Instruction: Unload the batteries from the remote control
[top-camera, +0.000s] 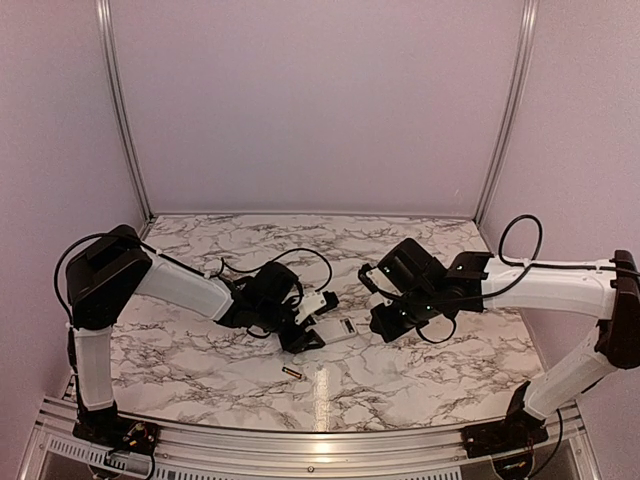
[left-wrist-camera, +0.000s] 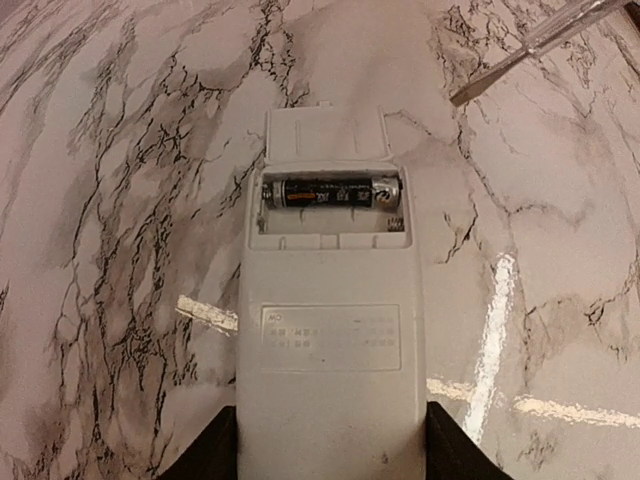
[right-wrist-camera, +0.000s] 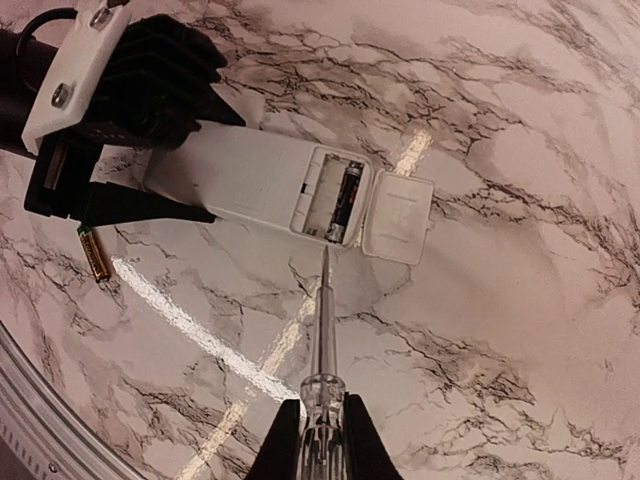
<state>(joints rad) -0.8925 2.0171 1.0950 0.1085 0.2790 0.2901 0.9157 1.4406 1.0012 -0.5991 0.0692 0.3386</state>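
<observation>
The white remote control (left-wrist-camera: 330, 340) lies back-up on the marble table, its battery cover (left-wrist-camera: 325, 132) flipped open. One dark battery (left-wrist-camera: 330, 192) sits in the far slot of the compartment; the near slot is bare. A gold-brown battery (right-wrist-camera: 95, 252) lies loose on the table near the remote's held end. My left gripper (left-wrist-camera: 330, 450) is shut on the remote's near end, a black finger pressed against each long side. My right gripper (right-wrist-camera: 322, 420) is shut on a clear-handled screwdriver (right-wrist-camera: 325, 320), whose tip points at the compartment's edge, close to the dark battery (right-wrist-camera: 346, 200).
The marble table (top-camera: 450, 370) ends in a metal rail along its near edge. Pale walls with metal posts close in the back and sides. The gold-brown battery (top-camera: 292, 372) lies in front of the left gripper (top-camera: 318, 325).
</observation>
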